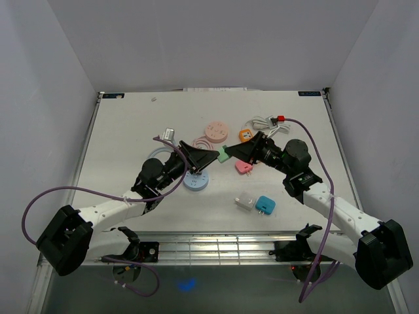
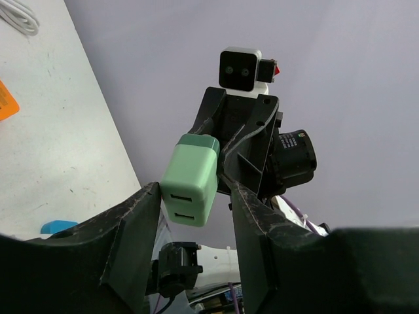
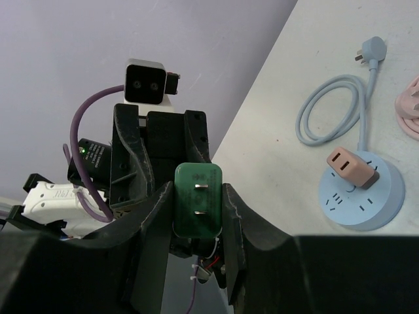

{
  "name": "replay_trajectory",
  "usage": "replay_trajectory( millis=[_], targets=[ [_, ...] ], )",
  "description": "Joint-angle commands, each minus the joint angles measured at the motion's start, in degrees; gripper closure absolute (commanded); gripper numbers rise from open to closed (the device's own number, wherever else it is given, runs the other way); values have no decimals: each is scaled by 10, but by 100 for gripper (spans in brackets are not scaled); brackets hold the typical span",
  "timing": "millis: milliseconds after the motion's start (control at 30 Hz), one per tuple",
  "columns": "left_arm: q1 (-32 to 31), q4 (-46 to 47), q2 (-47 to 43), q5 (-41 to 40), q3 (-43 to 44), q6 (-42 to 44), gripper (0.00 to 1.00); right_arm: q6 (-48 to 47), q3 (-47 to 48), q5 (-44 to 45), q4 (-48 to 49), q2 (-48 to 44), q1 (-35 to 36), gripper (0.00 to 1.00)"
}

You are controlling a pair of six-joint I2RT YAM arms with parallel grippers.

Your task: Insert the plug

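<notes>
so the right gripper (image 3: 197,194) is clamped on the green plug (image 2: 190,178), pads pressed to both of its sides, with the two metal prongs pointing back at its own wrist camera. The left gripper (image 2: 194,191) sits nose to nose with it, jaws flanking the pale end with the two slots. One pad looks like it's touching, the other shows a sliver of daylight, so I honestly can't tell if it's gripping or just lined up. The plug is up in the air between the two arms, above the middle of the table (image 1: 131,131). The blue round power strip (image 1: 196,180) sits on the table near the left arm with a pink adapter (image 3: 352,167) in it. My read: pickup done, looks like a handover, and the actual inserting isn't started yet
</notes>
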Motion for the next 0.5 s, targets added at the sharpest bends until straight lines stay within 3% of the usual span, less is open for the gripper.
replay_trajectory(
  millis=[0,467],
  targets=[
    [3,18,0,2,3,-17,42,-11,8,-11,29,-4,2,92],
    [5,56,26,28,-5,-54,43,-9,5,-22,52,10,1,92]
  ],
)
